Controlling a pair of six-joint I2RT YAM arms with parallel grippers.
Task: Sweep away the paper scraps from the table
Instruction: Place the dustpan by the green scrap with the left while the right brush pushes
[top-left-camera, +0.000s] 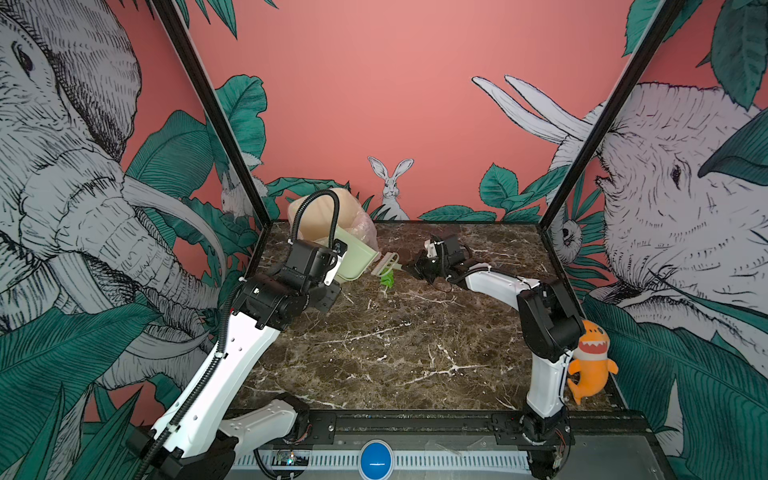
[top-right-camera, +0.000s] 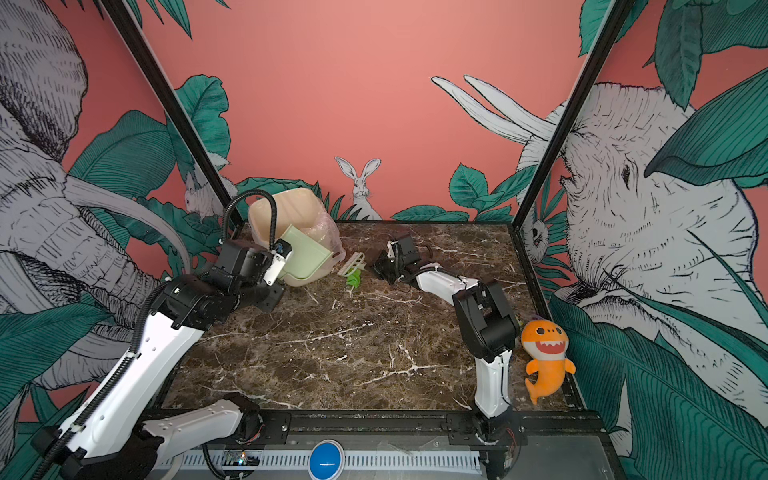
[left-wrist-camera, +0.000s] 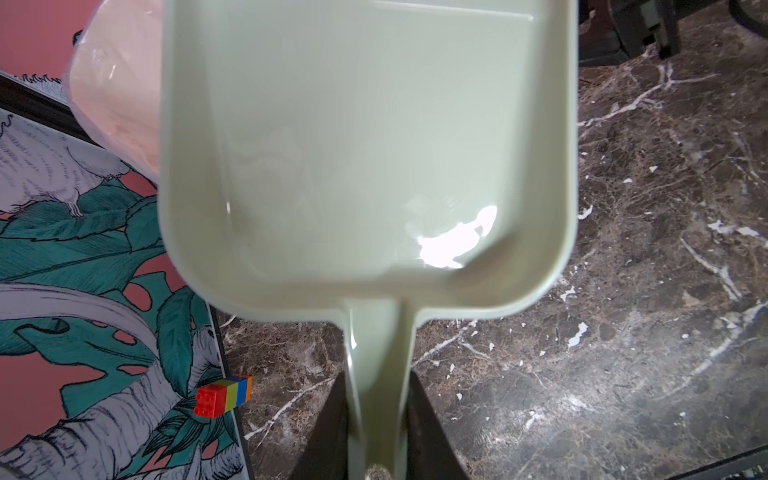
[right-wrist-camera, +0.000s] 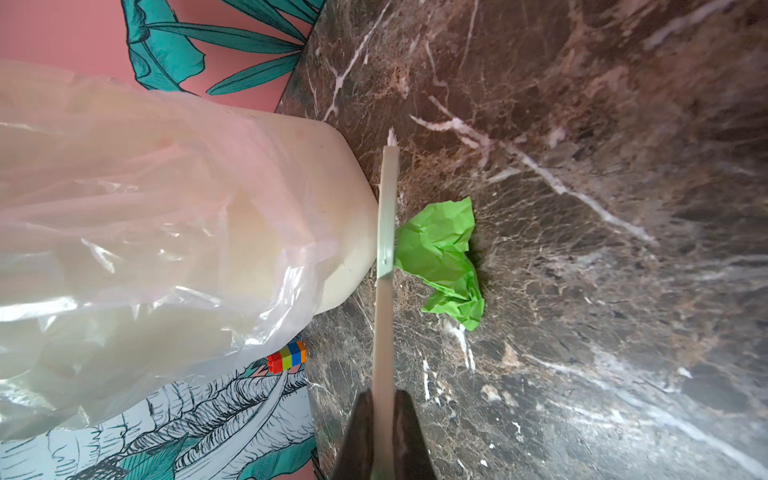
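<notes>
Your left gripper (left-wrist-camera: 377, 376) is clamped narrow on the flat handle of the dustpan (left-wrist-camera: 365, 145), a smooth, glossy pale green plastic scoop with rounded corners and a raised rim, a bright glare sitting in one corner. In both top views you have that pan tilted up at the mouth of the bin (top-left-camera: 316, 216), a beige rounded tub with a thin, crinkly clear liner (right-wrist-camera: 145, 208) spilling over its side. Your right gripper (right-wrist-camera: 383, 395) is pinched tight on the slim handle of the brush (top-left-camera: 386, 262), whose pale bristles fan down toward the table (top-left-camera: 395, 353); from the right wrist you see that brush edge-on, a thin straight strip. Now the paper scrap (right-wrist-camera: 444, 253): one bright green piece, thin, heavily creased and folded over on itself, with ragged pointed corners, smaller than the gripper. It lies on the dark brown marble-look top with white veins, on the far side and left of centre, right against the brush head and near the foot of the bin (top-right-camera: 354, 277). A small toy brick (left-wrist-camera: 224, 395) in red, green, blue and orange stripes sits at the table's left edge. An orange plush toy (top-right-camera: 546, 353) with a toothy grin leans at the right edge, beside your right arm's base.
</notes>
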